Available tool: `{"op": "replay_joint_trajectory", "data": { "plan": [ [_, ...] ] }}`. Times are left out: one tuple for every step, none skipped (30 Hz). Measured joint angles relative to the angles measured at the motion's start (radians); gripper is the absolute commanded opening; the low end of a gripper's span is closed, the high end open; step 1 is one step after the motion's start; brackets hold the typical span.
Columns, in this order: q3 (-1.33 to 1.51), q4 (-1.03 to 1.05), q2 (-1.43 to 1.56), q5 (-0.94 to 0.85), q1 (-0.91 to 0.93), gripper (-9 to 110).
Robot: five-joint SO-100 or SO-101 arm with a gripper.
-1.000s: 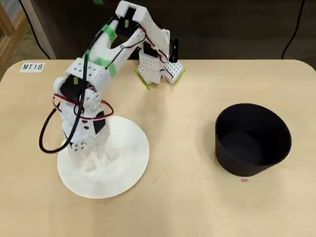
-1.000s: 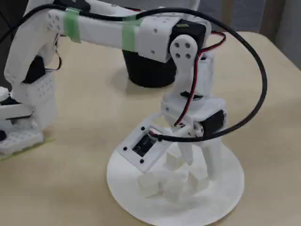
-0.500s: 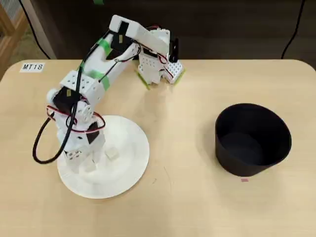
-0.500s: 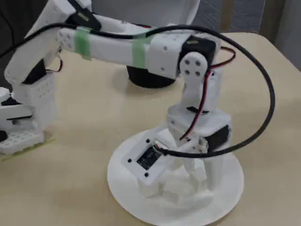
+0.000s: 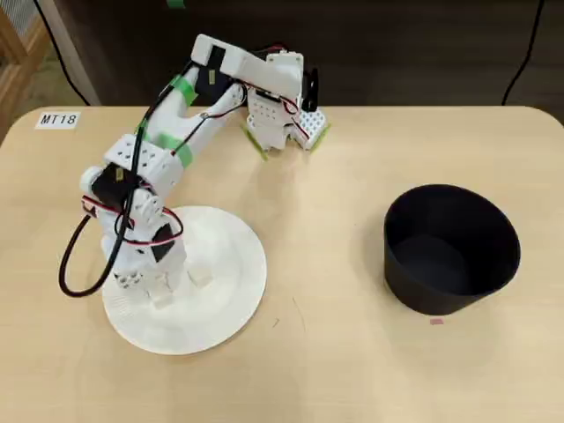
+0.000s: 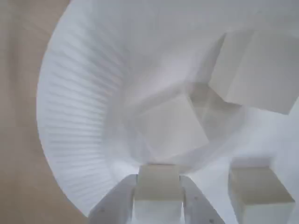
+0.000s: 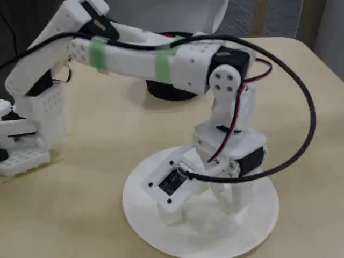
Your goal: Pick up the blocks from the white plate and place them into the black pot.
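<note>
The white plate (image 5: pixel 231 256) lies at the table's left in the overhead view, with my gripper (image 5: pixel 152 291) lowered onto it. The wrist view has one small off-white block (image 6: pixel 157 198) held tight between my two fingers (image 6: pixel 117 203), the jaws closed against its sides. Three more blocks rest on the plate (image 6: pixel 79 116): one in the middle (image 6: pixel 173 126), one upper right (image 6: pixel 254 70), one lower right (image 6: pixel 259 196). From overhead a loose block (image 5: pixel 201 277) shows beside the gripper. The black pot (image 5: pixel 451 247) stands apart at the right, with nothing visible inside. In the fixed view the gripper (image 7: pixel 217 201) hides some of the blocks.
The arm's base (image 5: pixel 282 123) sits at the table's back edge. A black cable (image 5: pixel 70 264) loops out to the left of the wrist. A label reading MT18 (image 5: pixel 58 119) is at the back left corner. Bare tabletop (image 5: pixel 326 264) separates plate and pot.
The arm lowered. The gripper now sits down among the blocks, with one block between its fingers.
</note>
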Motion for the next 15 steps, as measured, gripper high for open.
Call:
{"op": "replay_joint_trajectory", "data": {
  "plan": [
    [-0.031,0.0,0.0,-0.014,-0.003,-2],
    [-0.072,0.002,0.0,-0.029,-0.009,-2],
    [-0.124,0.002,0.0,-0.049,-0.014,-2],
    [-0.192,0.002,-0.006,-0.074,-0.021,-2],
    [-0.268,0.002,-0.012,-0.1,-0.031,-2],
    [-0.354,0.002,-0.025,-0.127,-0.043,-2],
    [-0.448,0.003,-0.044,-0.152,-0.057,-2],
    [-0.558,0.017,-0.075,-0.172,-0.075,-2],
    [-0.678,0.034,-0.109,-0.184,-0.1,-2],
    [-0.765,0.04,-0.118,-0.204,-0.124,-2],
    [-0.831,0.048,-0.117,-0.238,-0.155,-2],
    [-0.873,0.061,-0.1,-0.273,-0.19,-2],
    [-0.902,0.083,-0.074,-0.307,-0.229,-2],
    [-0.919,0.109,-0.049,-0.341,-0.268,-2],
    [-0.925,0.137,-0.025,-0.374,-0.313,-2]
  ]
}}
